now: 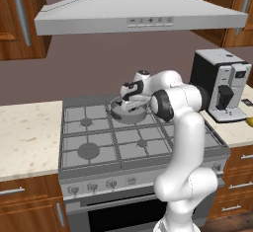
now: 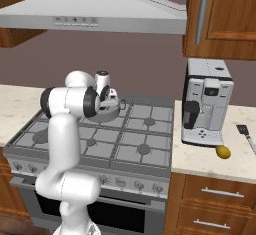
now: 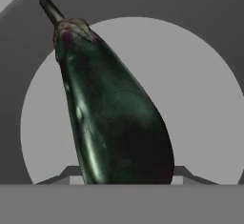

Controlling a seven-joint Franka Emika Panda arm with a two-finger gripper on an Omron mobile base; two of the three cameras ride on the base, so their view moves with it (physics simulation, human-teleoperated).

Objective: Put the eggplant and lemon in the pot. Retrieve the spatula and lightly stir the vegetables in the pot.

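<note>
eggplant (image 3: 114, 118) between fingers (over pot (image 3: 209, 51))

Pot (image 1: 129, 111) on stove (image 1: 99, 142); lemon (image 2: 223, 152), spatula (image 2: 247, 135) on counter (image 2: 210, 161)

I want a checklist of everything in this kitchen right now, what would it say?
Surface: stove, counter beside it.
Job's things: eggplant in the tool, over the pot; lemon and spatula on the counter.
Clutter: coffee machine.
Grippers: tool shut on eggplant.
Cables: nothing seen.
Surroundings: hood, cabinets.
</note>
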